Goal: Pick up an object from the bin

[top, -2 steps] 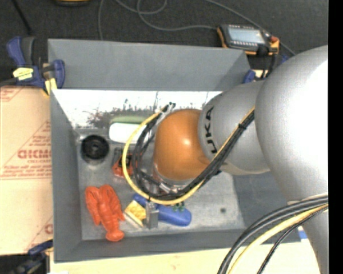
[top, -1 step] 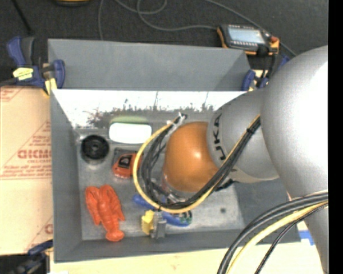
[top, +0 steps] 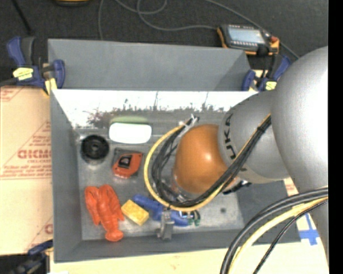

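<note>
End effector [top: 166, 227] sits low by the near wall of the bin [top: 66, 198], over a blue thing [top: 144, 202] beside the yellow block [top: 135, 213]. Released or clenched? Cannot tell. The risk is scraping that wall, or knocking the block aside.

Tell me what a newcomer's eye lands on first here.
The big grey arm with its orange wrist cover reaches in from the right over the bin's middle. Next comes the red-orange lobster toy at the lower left, with a yellow block beside it and a white oval thing near the back wall.
</note>
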